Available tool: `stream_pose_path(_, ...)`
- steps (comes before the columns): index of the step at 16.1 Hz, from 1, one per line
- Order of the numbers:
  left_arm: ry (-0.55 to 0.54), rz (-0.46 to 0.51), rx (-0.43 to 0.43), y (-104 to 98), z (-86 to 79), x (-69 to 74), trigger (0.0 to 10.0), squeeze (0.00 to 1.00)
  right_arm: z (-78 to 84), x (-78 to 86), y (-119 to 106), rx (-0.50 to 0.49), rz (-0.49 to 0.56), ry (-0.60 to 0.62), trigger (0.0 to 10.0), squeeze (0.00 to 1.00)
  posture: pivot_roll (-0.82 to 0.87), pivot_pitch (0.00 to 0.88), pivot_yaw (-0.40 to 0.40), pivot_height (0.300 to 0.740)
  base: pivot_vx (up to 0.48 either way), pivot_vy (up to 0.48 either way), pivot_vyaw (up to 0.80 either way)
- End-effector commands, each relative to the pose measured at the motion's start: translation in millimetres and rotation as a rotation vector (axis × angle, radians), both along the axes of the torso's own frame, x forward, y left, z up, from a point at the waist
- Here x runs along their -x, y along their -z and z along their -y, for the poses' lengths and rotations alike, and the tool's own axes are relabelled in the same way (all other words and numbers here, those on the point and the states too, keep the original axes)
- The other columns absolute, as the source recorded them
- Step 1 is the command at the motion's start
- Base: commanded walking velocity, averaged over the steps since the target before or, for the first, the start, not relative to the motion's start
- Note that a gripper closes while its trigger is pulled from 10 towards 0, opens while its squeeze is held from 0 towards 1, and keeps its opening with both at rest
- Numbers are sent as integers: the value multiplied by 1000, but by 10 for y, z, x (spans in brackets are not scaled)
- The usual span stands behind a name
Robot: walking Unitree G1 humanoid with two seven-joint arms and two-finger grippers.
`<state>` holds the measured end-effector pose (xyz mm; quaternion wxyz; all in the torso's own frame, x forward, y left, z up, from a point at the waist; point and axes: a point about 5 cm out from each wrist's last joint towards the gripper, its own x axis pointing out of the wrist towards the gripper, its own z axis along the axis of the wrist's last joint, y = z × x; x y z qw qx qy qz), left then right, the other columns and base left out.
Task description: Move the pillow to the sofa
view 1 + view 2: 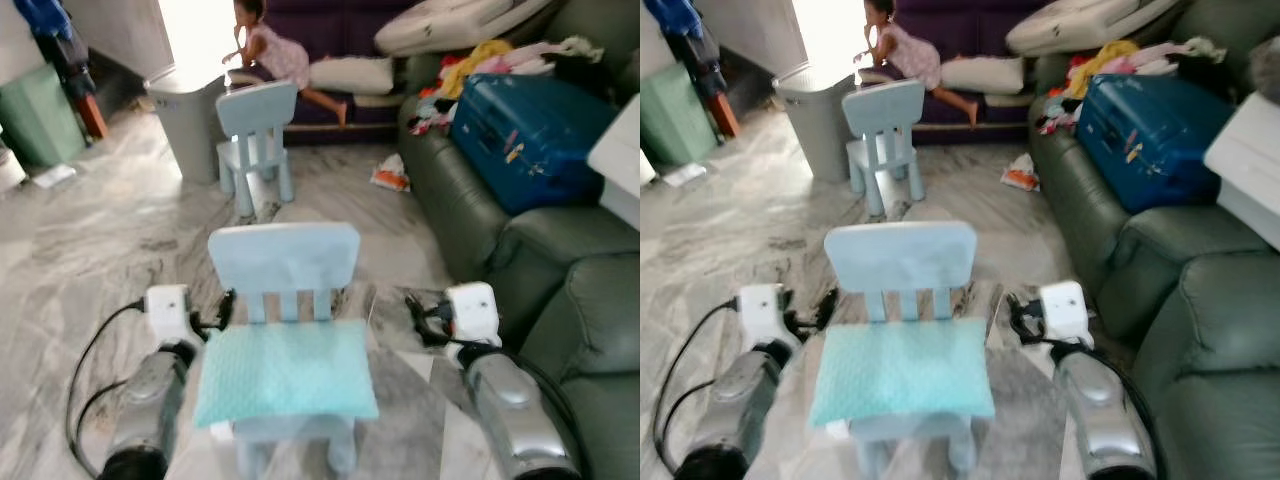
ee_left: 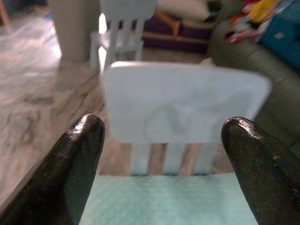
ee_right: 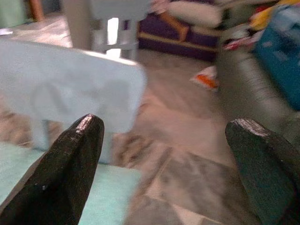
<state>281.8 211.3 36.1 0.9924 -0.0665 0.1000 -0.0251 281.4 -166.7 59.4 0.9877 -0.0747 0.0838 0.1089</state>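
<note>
Fingers [image 2: 77, 164] of your left gripper [image 2: 164, 159] were spread wide, and your right gripper [image 3: 173, 164] stood spread too, neither touching anything. Your pillow [image 1: 285, 372] lay flat on the seat of the near chair [image 1: 284, 258], between both arms. Your sofa [image 1: 520, 250] stood just to the right, a suitcase [image 1: 530, 135] on it.
</note>
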Motion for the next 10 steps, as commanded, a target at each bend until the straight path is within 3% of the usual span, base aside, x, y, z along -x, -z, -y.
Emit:
stream_pose_path(1,5,17,1,-50,29,-47,10000,0,54,-12,-35,10,14,11,10000,0,-134,0,21,740,442,0,0)
stream_pose_path(2,4,17,3,-48,31,-45,10000,0,55,-11,-34,11,14,11,10000,0,-134,0,21,740,442,0,0)
stream_pose_path(6,-67,-25,36,-15,-30,-39,10000,0,58,-3,-21,12,8,6,10000,0,-127,0,17,740,0,0,0)
stream_pose_path(9,-65,-30,53,-11,-21,-42,10000,0,51,-10,-11,13,4,3,10000,0,-126,0,17,740,0,0,0)
stream_pose_path(10,-56,-38,60,-6,-6,-46,10000,0,49,-13,-11,13,4,3,10000,0,-127,0,16,740,0,398,0)
